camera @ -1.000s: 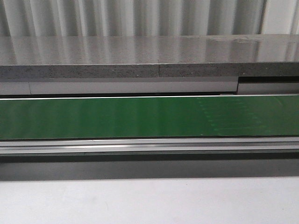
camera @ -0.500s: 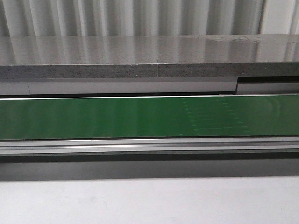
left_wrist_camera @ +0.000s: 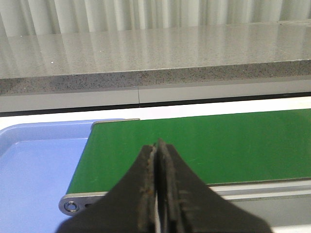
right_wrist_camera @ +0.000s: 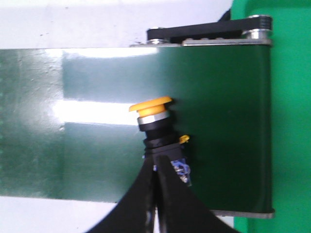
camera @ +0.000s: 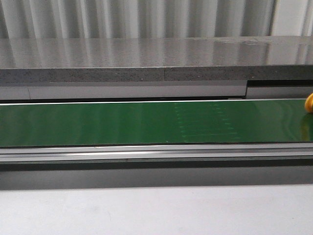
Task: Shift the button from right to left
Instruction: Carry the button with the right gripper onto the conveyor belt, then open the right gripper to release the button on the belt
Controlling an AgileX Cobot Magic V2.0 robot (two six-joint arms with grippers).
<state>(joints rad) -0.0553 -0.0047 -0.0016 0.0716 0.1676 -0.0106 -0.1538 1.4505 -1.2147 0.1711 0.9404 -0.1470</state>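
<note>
Button (camera: 309,103) half cut off at belt's (camera: 146,122) right edge.

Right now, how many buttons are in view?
1. The button lies on the green belt near its right end, just beyond the shut right gripper; front view shows only its yellow edge. No others visible.

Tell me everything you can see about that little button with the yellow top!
The button has a round yellow cap like a mushroom, a shiny silver ring under it, a black body and a blue-and-clear block at its back end. It lies on its side on the dark green belt, near the belt's right end. The right tool sits shut just behind its back end; whether they touch is unclear. From the front, only a yellow bit peeks in.
</note>
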